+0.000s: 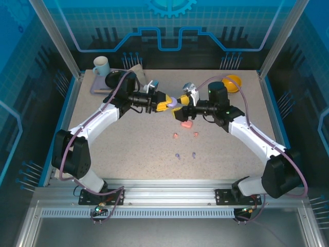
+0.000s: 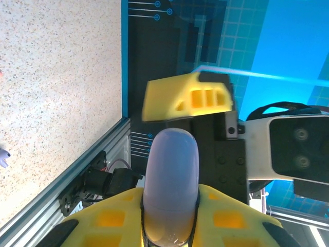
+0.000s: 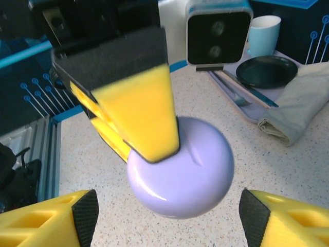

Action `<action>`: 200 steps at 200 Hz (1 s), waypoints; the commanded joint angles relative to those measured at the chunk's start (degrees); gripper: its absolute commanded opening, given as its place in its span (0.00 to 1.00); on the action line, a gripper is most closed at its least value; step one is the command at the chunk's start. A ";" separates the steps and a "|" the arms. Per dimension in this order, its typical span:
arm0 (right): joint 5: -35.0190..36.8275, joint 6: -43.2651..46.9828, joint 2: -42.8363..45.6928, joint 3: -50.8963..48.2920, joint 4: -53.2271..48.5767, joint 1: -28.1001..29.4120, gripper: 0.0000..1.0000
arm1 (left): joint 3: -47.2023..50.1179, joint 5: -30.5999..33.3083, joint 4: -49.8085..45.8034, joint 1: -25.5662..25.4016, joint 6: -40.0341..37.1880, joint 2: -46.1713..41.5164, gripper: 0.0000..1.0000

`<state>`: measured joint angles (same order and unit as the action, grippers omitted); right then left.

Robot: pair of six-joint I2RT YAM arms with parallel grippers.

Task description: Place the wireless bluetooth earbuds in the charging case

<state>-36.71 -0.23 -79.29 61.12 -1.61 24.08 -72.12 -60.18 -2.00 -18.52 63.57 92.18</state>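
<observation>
Pincers nose to nose above the speckled beige desk (image 1: 128,149), operator. Your left pincer (image 1: 167,104) is pinching the pale purple rounded plastic charging case (image 1: 174,102), holding it clear of the desk. From the left wrist, the case (image 2: 170,180) juts straight out from between the yellow fingers (image 2: 231,224).

Your right pincer (image 1: 181,102) is spread wide. In its own wrist view its two yellow fingertips (image 3: 56,221) stand on either side of the case (image 3: 190,170), with a gap on each side and no contact. One finger of the left pincer (image 3: 139,113) lies across the case's upper left.

None of the earbuds are in a case. Below the right pincer, on the desk, lies a salmon-pink rounded case (image 1: 186,124). Just on the arm-base side of it lie two tiny salmon-pink plastic earbuds (image 1: 176,136), apart from each other. Further toward the bases, well apart from both pincers, sit two tiny pale purple earbuds (image 1: 177,154); one of them shows at the edge of the left wrist view (image 2: 3,157).

Behind your left pincer there's a grey tray (image 1: 97,87) carrying a pale blue mug (image 1: 101,65) and a dark round plate (image 1: 114,80), with a folded beige cloth (image 1: 135,71) beside it. Behind your right pincer sits a yellow bowl (image 1: 232,82).
</observation>
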 commanded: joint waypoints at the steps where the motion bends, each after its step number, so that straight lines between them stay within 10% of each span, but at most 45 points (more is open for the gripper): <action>1: 1.45 2.81 -1.12 1.81 -1.80 0.62 0.76 | -2.11 -3.09 -9.20 -0.02 3.11 0.37 0.11; 200: -3.00 4.38 -8.34 11.43 -6.56 1.94 0.47 | -2.25 -3.34 -12.68 -0.02 0.08 1.07 0.14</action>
<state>-38.85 4.12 -86.67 70.30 -8.14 25.36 -72.62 -61.30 -6.28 -18.31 60.82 92.84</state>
